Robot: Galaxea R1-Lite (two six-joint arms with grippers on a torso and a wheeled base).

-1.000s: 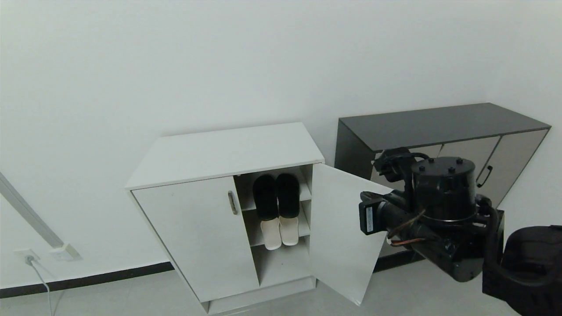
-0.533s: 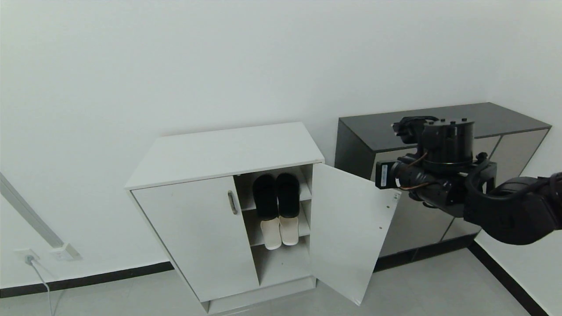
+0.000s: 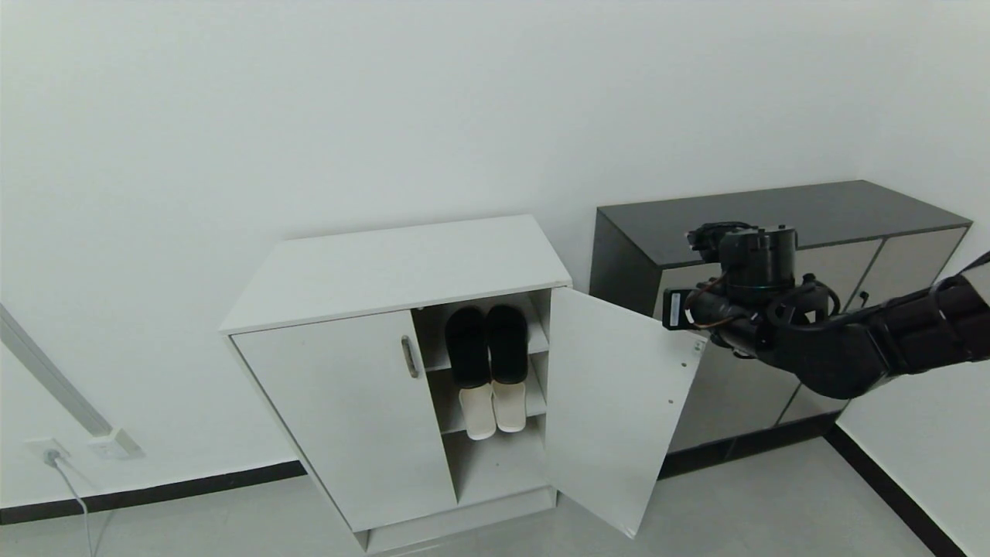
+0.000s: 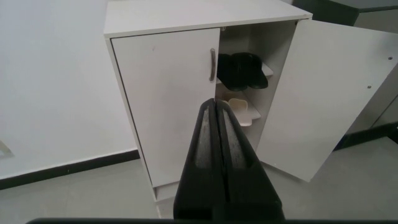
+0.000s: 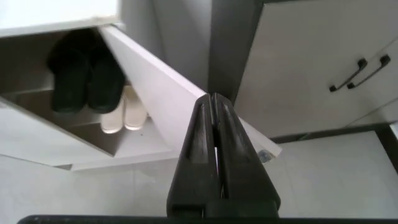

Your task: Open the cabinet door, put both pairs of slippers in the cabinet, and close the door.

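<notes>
A white two-door wooden cabinet (image 3: 402, 271) stands against the wall in the lower middle of the head view. Its left door (image 3: 348, 418) is shut and carries a slim metal handle (image 3: 407, 357) by its inner edge. Its right door (image 3: 611, 402) is swung wide open toward the lower right of the frame.

Both pairs of slippers lie inside the opened right compartment. The black pair of slippers (image 3: 487, 344) sits side by side on the upper shelf. The white pair of slippers (image 3: 493, 410) sits on the shelf directly below, just under the black pair.

The black right arm (image 3: 851, 348) enters from the right edge of the head view, with its wrist just beside the upper free corner of the open door. In the right wrist view, the right gripper (image 5: 214, 99) has its fingers pressed together with nothing between them. Whether it touches the door cannot be told. The left gripper (image 4: 215, 106) is likewise pressed together and holds nothing, facing the cabinet front from well apart.

A dark grey low sideboard (image 3: 773, 216) with pale doors stands to the right of the cabinet. A wall socket with a cable (image 3: 46, 452) sits at the lower left.
</notes>
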